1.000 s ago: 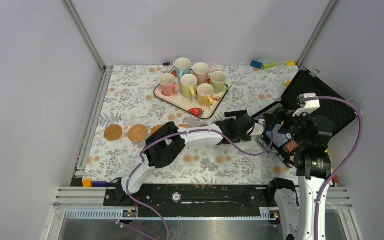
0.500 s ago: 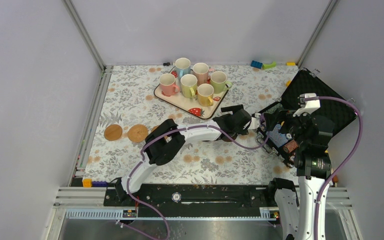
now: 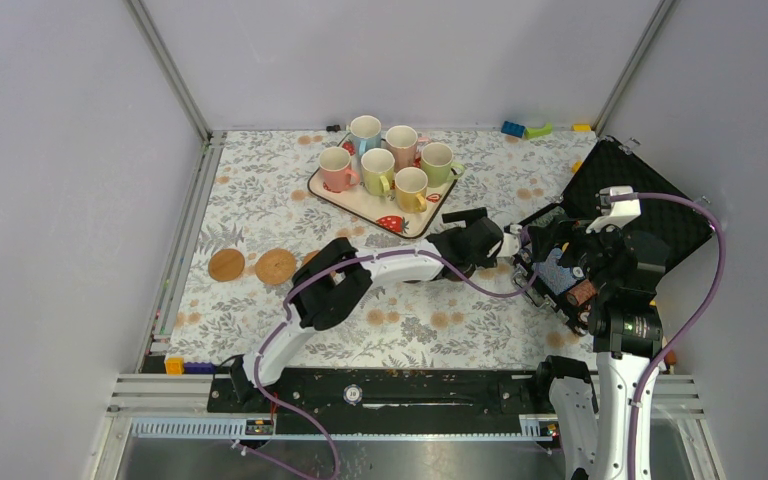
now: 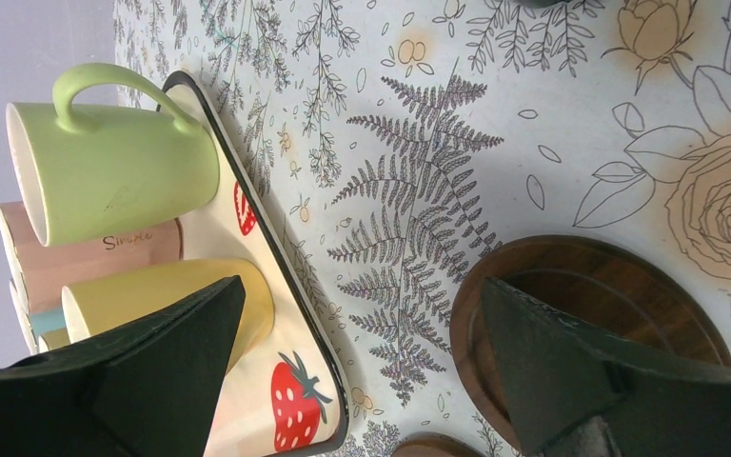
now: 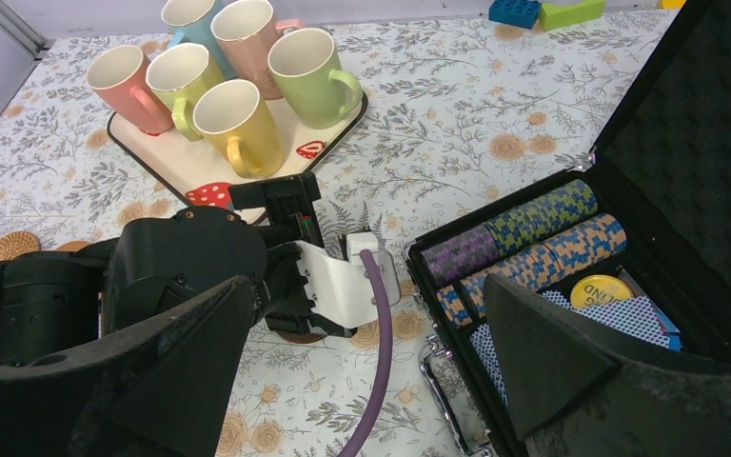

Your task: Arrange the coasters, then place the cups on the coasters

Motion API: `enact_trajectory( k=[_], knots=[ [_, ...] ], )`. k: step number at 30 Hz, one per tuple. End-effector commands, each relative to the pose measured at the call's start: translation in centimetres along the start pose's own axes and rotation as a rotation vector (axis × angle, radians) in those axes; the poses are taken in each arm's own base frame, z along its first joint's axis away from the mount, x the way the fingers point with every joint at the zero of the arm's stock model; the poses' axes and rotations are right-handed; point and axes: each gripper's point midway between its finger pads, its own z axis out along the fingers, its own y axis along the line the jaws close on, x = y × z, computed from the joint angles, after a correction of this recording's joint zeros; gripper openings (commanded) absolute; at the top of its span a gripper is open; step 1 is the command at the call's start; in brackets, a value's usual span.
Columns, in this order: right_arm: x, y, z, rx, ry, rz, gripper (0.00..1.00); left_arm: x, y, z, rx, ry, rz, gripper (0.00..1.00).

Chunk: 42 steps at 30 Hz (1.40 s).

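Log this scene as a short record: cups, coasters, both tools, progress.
cups: six pastel ceramic mugs, all on the strawberry-print rectangular tray
coasters laid out: smooth tan round disc and woven straw-coloured disc, side by side on the floral cloth
left tool: open, empty, at a dark brown wooden disc lying flat near the tray
right tool: open, empty, by the open poker-chip case
progress: no cup on a coaster

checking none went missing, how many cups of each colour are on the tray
pink cups: 2
green cups: 2
blue cup: 1
yellow cup: 1
total: 6, all on the tray
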Motion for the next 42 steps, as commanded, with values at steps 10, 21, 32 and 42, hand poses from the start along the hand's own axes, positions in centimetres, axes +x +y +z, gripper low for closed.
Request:
enact_trajectory(
  k=[10,21,32,42],
  knots=[
    [-0.7,0.5,0.3,-0.033,-0.025,0.0,0.98,-1.5,11.3,-15.0,-0.119,-0.166,-0.15,0.99],
    [-0.7,1.8,0.1,-0.097,-0.021,0.033,0.98,18.4,20.8,-30.1,-0.222,-0.221,-0.528,0.99],
    [-0.1,2.8,0.2,-0.158,0.019,0.074,0.98,30.7,13.9,-28.8,-0.341,-0.068,-0.797,0.99],
    [0.5,2.0,1.2,-0.138,0.066,0.077,0.97,33.7,14.6,-29.1,-0.386,-0.01,-0.896,0.98]
  ],
)
